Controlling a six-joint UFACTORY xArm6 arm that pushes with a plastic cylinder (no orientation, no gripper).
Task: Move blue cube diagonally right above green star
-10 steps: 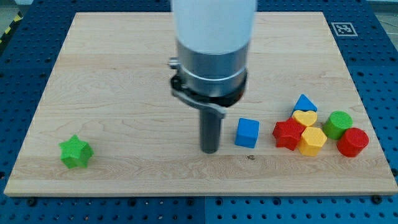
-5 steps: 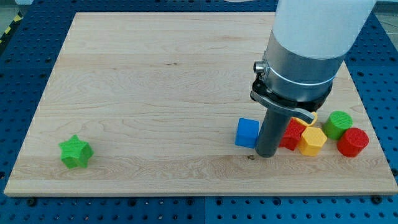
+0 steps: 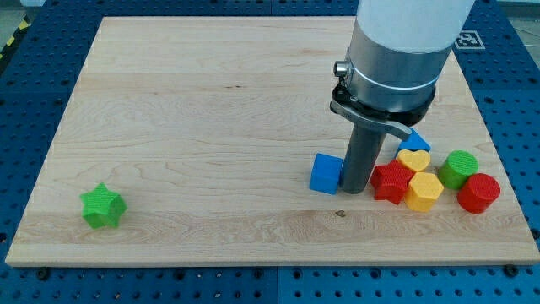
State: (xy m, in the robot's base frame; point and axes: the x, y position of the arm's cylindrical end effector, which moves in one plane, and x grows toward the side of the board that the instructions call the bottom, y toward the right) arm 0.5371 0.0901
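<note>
The blue cube [image 3: 325,173] lies on the wooden board [image 3: 211,101], right of centre toward the view's bottom. My tip [image 3: 354,189] stands right against the cube's right side, between it and the red star [image 3: 391,181]. The green star [image 3: 103,205] lies far off at the view's lower left. The arm's white and grey body hides the board above the tip.
A cluster sits right of my tip: red star, yellow heart [image 3: 413,160], yellow hexagon [image 3: 423,192], blue triangle [image 3: 418,140] partly hidden by the arm, green cylinder [image 3: 460,168], red cylinder [image 3: 478,192]. The board's bottom edge runs just below.
My tip went from the cube's left side around to its right side, then pushed the cube a little to the view's left and slightly up.
</note>
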